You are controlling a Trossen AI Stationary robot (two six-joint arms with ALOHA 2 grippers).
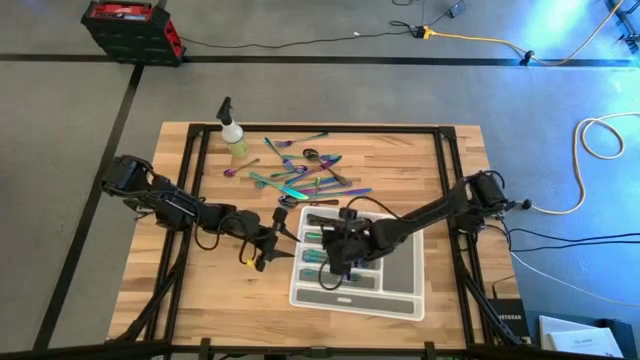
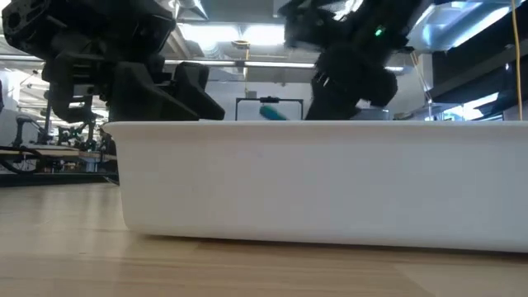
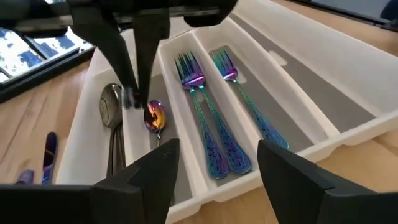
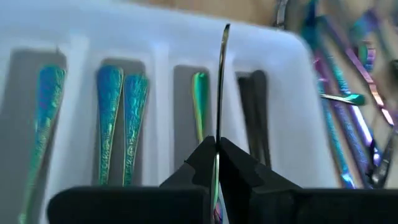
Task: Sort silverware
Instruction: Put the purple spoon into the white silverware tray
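Note:
A white compartment tray [image 1: 392, 290] lies on the wooden table near its front. It holds three rainbow forks [image 3: 208, 118], a dark spoon [image 3: 111, 109] and other pieces. My right gripper [image 1: 326, 258] stands over the tray's left compartments, shut on a rainbow spoon [image 3: 154, 117]. My left gripper [image 3: 217, 168] is open and empty, just off the tray's left side [image 1: 270, 245], facing into it. Several loose rainbow pieces [image 1: 305, 175] lie flat on the table beyond the tray. My right gripper pinches the spoon between its two fingers [image 3: 132, 87], close to the bowl [image 3: 155, 115]. The fingers come from above, pointing down. The spoon is turned on its edge, and its handle [image 4: 221, 87] runs along a compartment. Whether it rests on the tray floor, I cannot tell.
A yellow-green spray bottle [image 1: 234, 135] stands at the table's far left. The tray's wall [image 2: 313, 181] fills the low view. Bare wood lies left of the tray and along the table's near edge.

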